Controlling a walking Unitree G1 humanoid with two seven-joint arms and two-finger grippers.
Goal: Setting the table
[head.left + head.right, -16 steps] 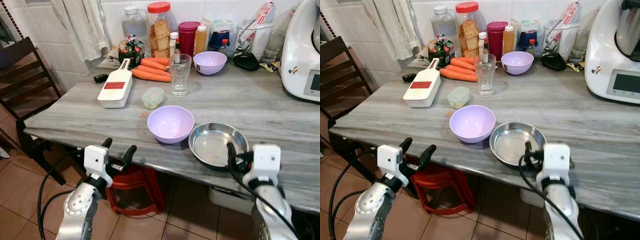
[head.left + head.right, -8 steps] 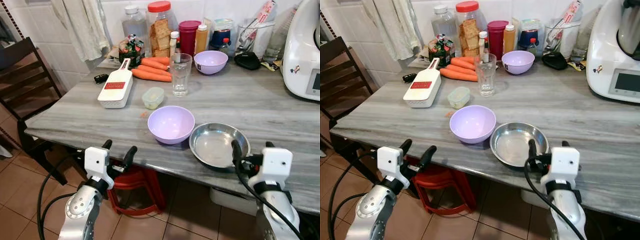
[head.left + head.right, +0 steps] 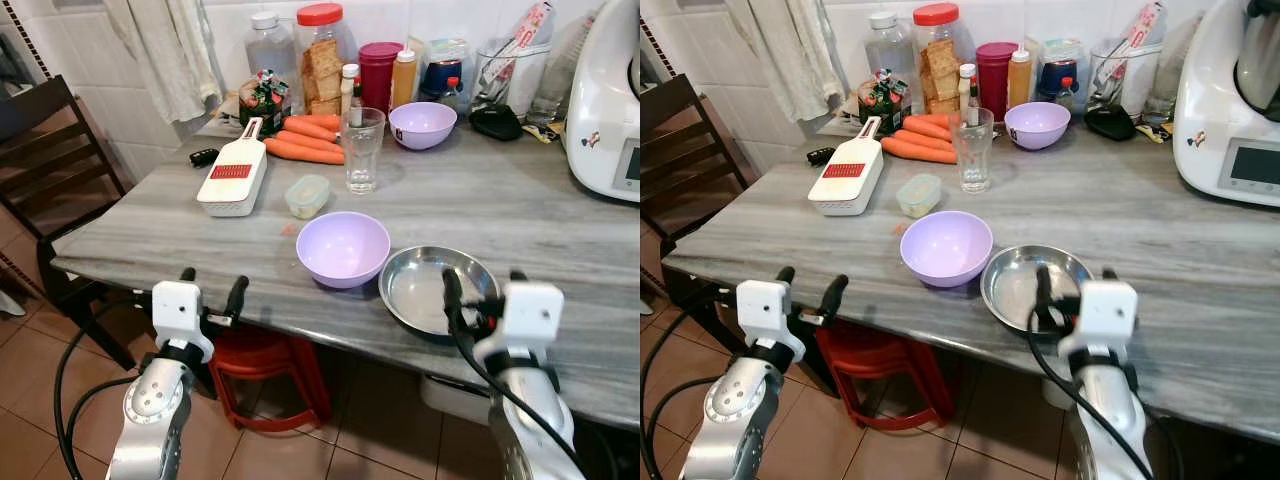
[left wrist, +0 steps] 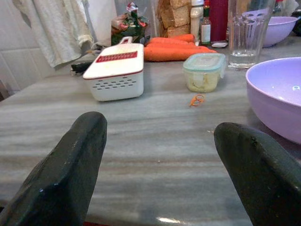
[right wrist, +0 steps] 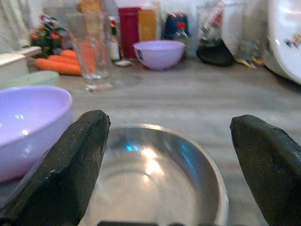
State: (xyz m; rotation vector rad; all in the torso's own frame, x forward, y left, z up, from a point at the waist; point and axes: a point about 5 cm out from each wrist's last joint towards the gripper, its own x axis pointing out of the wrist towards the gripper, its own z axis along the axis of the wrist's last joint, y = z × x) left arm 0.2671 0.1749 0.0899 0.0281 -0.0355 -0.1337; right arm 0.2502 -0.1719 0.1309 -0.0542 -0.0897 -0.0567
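Our right tool, wide open and empty, straddles the steel plate at the counter edge; a glancing grip could tip it off at 6 o'clock.

two purple bowls, one steel plate

The white appliance at the far right of the table is cut off by the frame's edge. The steel bowl's near rim sits hidden behind the right pincer. Labels on the far jars are too small to read.
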